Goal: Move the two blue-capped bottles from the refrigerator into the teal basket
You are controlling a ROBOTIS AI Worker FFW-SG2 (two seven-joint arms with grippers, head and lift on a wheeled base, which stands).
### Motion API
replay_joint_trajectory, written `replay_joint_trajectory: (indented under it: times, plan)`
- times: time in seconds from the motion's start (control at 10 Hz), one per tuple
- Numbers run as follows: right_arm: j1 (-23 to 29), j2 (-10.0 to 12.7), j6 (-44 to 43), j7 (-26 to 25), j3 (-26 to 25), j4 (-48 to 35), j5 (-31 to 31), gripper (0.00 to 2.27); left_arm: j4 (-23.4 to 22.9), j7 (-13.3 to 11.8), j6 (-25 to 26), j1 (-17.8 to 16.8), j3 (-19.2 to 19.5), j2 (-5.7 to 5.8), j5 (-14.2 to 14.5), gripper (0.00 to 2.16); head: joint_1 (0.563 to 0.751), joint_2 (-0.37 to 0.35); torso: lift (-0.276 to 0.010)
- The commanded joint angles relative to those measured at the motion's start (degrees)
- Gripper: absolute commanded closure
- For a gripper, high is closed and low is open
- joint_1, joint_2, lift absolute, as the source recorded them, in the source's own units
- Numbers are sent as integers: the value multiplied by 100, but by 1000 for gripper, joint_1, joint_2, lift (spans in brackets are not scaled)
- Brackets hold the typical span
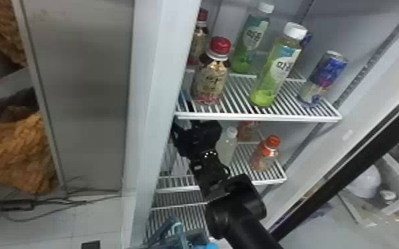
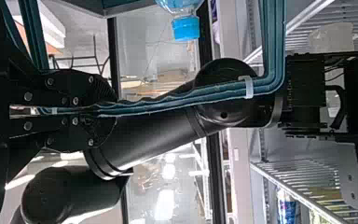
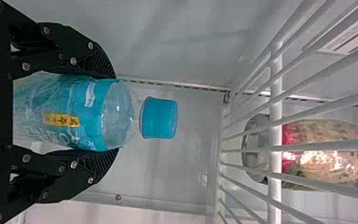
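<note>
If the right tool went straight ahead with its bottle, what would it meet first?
Past the blue-capped plastic bottle it grips, the right tool would likely meet the refrigerator's pale inner wall first, though its distance is unclear.

Clear plastic bottle (image 3: 79,112): bright blue ribbed cap, blue label, white lettering, yellow patch with dark characters. Ridged plastic basket (image 2: 274,37): dark teal. Tall green-tinted plastic bottle (image 1: 276,71): white cap. Squat plastic bottle (image 1: 210,79): red cap, mottled gold wrap. Slim metal can (image 1: 324,77): blue, probably silver below. Wire shelf (image 1: 261,117): white, striped.
</note>
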Motion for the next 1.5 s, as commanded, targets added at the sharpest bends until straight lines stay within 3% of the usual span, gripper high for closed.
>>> replay_joint_trajectory:
  times: [0.0,0.8,1.4]
  plan:
    - [220,-33,-13,28,-64,-282,-1,634,0,0,-3,16,7,2,0,1093,695,-350,-153]
    - [1176,-209,-111,203,-284,-1421,17,634,0,0,-3,86,60,2,9,1093,695,-350,-153]
    - [2611,-341,142,520,-802,-3109,-36,634,0,0,-17,114,69,2,9,1093,695,-350,-153]
